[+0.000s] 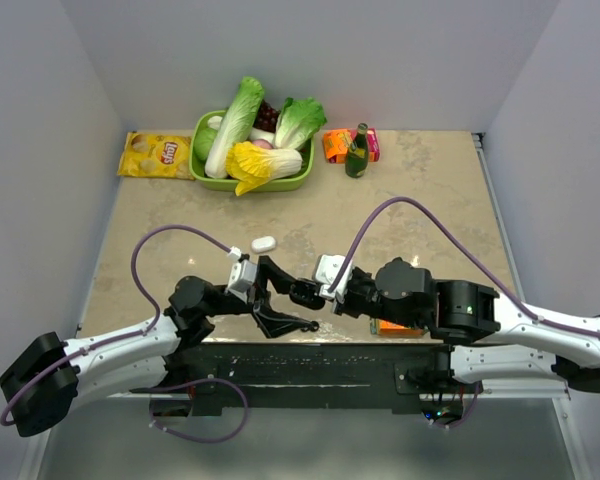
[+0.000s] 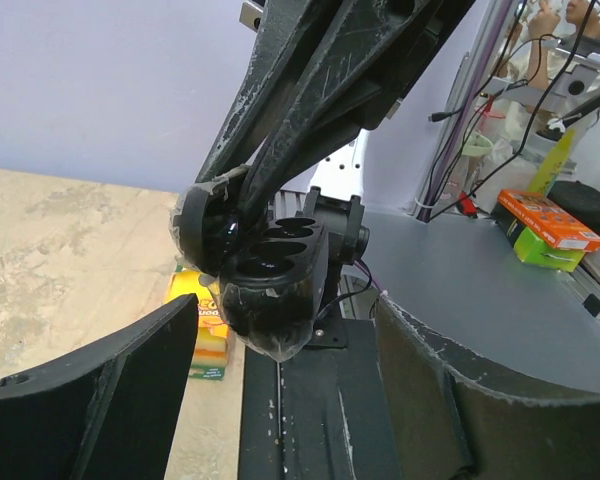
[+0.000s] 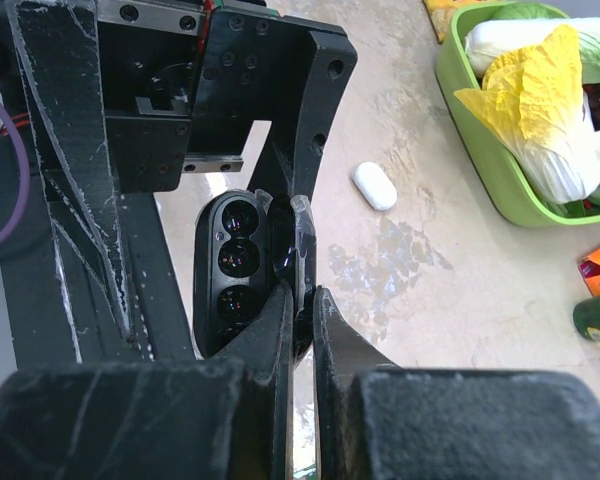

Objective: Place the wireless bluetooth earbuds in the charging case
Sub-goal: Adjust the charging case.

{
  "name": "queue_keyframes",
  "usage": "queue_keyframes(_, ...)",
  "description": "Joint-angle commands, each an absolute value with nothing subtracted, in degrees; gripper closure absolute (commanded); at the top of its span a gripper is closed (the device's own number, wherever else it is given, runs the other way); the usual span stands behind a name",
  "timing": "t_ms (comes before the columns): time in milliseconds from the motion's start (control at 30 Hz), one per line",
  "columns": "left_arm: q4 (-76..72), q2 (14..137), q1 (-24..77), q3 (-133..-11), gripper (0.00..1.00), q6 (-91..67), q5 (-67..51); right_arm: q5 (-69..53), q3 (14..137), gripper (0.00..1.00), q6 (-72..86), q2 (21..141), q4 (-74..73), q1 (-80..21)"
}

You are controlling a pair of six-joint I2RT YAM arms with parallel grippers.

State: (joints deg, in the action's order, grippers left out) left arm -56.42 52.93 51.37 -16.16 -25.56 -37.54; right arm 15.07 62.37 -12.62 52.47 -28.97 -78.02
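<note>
A black charging case hangs open above the table's near edge, its dark glossy wells showing. My right gripper is shut on the case's thin edge. The case also shows in the left wrist view, pinched by the right fingers coming from above. My left gripper is wide open, its two fingers standing either side of the case and below it, not touching it. In the top view both grippers meet at the case. A small white case lies shut on the table. I see no loose earbuds; I cannot tell whether the wells hold any.
A green basket of cabbages stands at the back. A yellow chips bag lies to its left, a green bottle and orange packets to its right. A yellow-orange packet lies by the black base rail.
</note>
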Motion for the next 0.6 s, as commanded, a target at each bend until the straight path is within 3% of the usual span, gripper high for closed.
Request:
queue_keyframes(0, -58.8, 53.1, 51.0, -18.1, 0.25, -25.8, -39.2, 15.5, 64.6, 1.00, -14.1, 52.6, -28.2, -78.7)
queue_keyframes(267, -58.8, 53.5, 50.7, -18.1, 0.39, -25.7, -37.5, 15.9, 64.2, 1.00, -14.3, 53.3, -28.1, -79.5)
queue_keyframes(567, -60.6, 53.4, 50.1, -18.0, 0.36, -28.0, -36.8, 18.2, 63.7, 1.00, -14.9, 53.1, -27.7, -79.9)
